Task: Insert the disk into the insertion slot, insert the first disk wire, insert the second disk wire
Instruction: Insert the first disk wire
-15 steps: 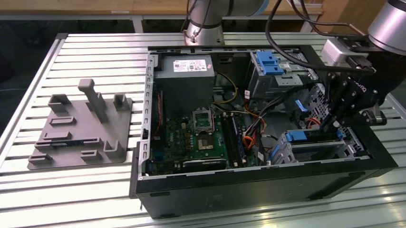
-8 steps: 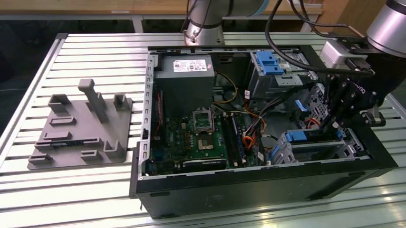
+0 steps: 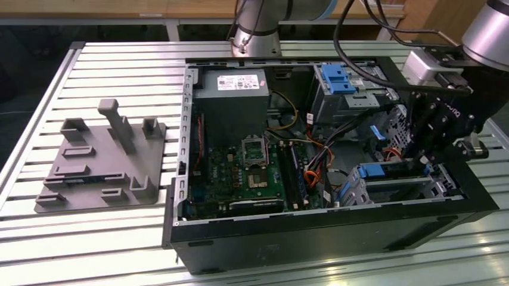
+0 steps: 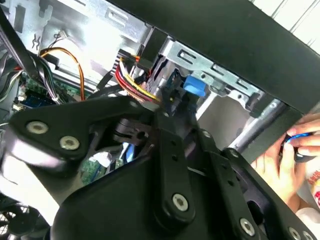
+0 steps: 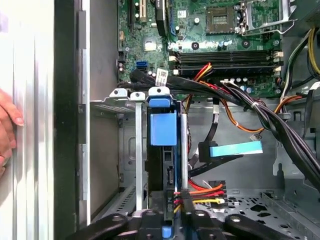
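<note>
Since disk (image 5: 162, 127) already sits edge-on inside slot (image 5: 125, 100), you work wire (image 5: 202, 191) now: end effector (image 5: 172, 212) pinched narrow on its plug, against disk's edge. Wire likely soft, springy; plug stiff, contacts fragile. Grip plug body, not strands.

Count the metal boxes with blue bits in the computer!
2. In the exterior view, the taller bay with a blue latch stands farther back; the insertion slot, holding the disk, sits nearer. Cables may hide more.

arm (image 3: 487, 30): reaches in from the exterior view's right | tool (image 3: 423, 162): pointing down, clamped on disk wire plug (image 5: 176, 199)
</note>
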You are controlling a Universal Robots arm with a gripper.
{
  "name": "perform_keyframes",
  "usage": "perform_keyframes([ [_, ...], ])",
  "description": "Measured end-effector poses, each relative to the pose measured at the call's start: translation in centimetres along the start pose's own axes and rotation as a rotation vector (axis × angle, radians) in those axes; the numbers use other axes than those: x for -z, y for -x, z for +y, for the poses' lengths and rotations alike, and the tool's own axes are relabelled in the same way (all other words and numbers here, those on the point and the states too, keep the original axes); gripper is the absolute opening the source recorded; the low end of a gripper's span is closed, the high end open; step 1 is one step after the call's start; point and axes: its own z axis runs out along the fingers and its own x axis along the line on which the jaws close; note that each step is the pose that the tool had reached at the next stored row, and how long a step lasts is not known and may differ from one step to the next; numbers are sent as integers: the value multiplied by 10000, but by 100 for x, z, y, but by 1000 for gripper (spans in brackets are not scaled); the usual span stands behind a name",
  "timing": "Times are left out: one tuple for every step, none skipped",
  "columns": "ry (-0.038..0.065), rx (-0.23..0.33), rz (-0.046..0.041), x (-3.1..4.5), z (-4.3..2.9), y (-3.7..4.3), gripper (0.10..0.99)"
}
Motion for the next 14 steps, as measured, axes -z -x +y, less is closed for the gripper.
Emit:
perform_keyframes([
  [0, 0, -1, 43, 2, -4, 231],
  [0, 0, -1, 88, 3, -7, 298],
  [0, 0, 1, 134, 5, -10, 298],
  [0, 1, 1, 179, 7, -13, 298],
  [0, 1, 1, 224, 8, -16, 298],
  [0, 1, 2, 269, 10, -18, 298],
  [0, 1, 1, 315, 12, -22, 298],
  [0, 1, 0, 359, 13, -26, 298],
  [-1, 0, 4, 398, 14, -30, 298],
  [0, 1, 0, 405, 15, -30, 298],
  [0, 1, -2, 405, 15, -31, 298],
  [0, 1, -3, 407, 15, -31, 298],
  [0, 1, 0, 410, 15, -31, 298],
  [-1, 1, 1, 412, 15, -31, 298],
])
